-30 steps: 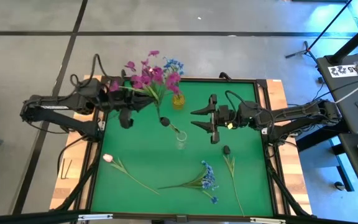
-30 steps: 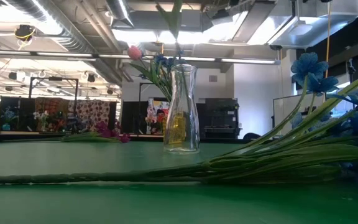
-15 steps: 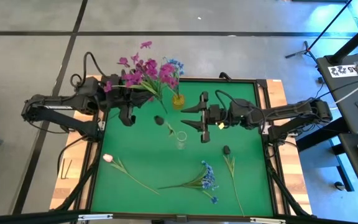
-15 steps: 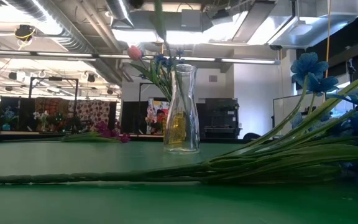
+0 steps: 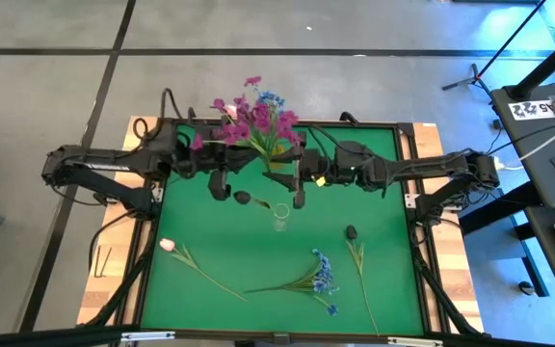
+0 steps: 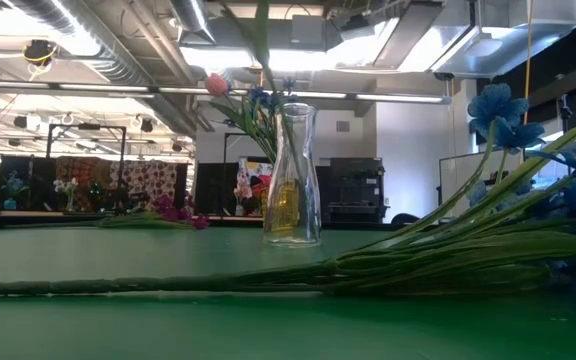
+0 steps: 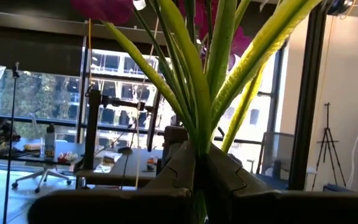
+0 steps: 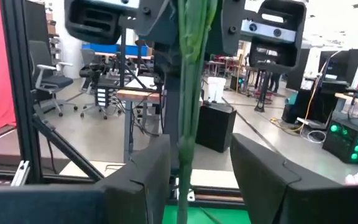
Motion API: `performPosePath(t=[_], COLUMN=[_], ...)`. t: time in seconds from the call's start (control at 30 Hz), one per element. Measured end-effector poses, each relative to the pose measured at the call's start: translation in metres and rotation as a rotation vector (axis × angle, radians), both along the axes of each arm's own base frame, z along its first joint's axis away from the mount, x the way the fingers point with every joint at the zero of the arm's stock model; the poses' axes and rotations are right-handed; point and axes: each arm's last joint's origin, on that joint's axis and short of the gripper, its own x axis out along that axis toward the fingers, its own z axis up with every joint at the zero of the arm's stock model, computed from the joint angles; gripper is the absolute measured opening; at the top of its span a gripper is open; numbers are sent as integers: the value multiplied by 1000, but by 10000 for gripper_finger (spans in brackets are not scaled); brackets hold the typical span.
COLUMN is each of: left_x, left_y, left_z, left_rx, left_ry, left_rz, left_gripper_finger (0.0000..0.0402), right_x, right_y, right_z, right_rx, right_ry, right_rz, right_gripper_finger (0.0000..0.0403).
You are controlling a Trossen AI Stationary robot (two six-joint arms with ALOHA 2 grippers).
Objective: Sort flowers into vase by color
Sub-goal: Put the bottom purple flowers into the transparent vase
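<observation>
left tool (image 5: 222, 183): clamped shut | right tool (image 5: 300, 179): fingers parted | arms meet mid-table

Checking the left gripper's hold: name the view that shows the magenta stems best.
Left wrist view: the magenta stems rise from the shut left gripper. High view shows mainly blossoms; right wrist view, a length of stem; low view, none of the held stems.

From table height I see a clear glass vase (image 6: 291, 175) standing upright on the green tabletop (image 6: 118, 325), with something yellow showing through its lower part from behind. A green stem (image 6: 261, 35) stands in it, rising out of the vase's mouth. Behind the vase a pink tulip bud (image 6: 216, 84) and small blue blossoms (image 6: 259, 97) show. Close to me a long green-stemmed spray (image 6: 298, 275) lies flat across the tabletop, its blue flowers (image 6: 503, 110) raised at my right. Farther back, magenta flowers (image 6: 173, 212) lie flat.
</observation>
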Motion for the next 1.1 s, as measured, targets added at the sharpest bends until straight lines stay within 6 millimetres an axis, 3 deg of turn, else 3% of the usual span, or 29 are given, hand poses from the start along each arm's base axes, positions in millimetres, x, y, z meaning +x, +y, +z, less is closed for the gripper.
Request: performPosePath(t=[0.3, 0.8, 0.93, 1.1], left_x=[1, 1, 1, -1], left_y=[0, 0, 2, 2], left_z=[-1, -4, -4, -4], left_rx=[0, 2, -13, 9], left_ry=[8, 48, 46, 57], left_rz=[0, 18, 64, 88], left_gripper_finger=[8, 8, 20, 70], right_x=[1, 1, -3, -11], right_y=[-1, -1, -1, -1], right_z=[-3, -8, -5, 3], right_rx=[1, 9, 16, 27], right_ry=[34, 100, 102, 96], right_rz=[0, 0, 0, 2], right_gripper_finger=[152, 13, 20, 25])
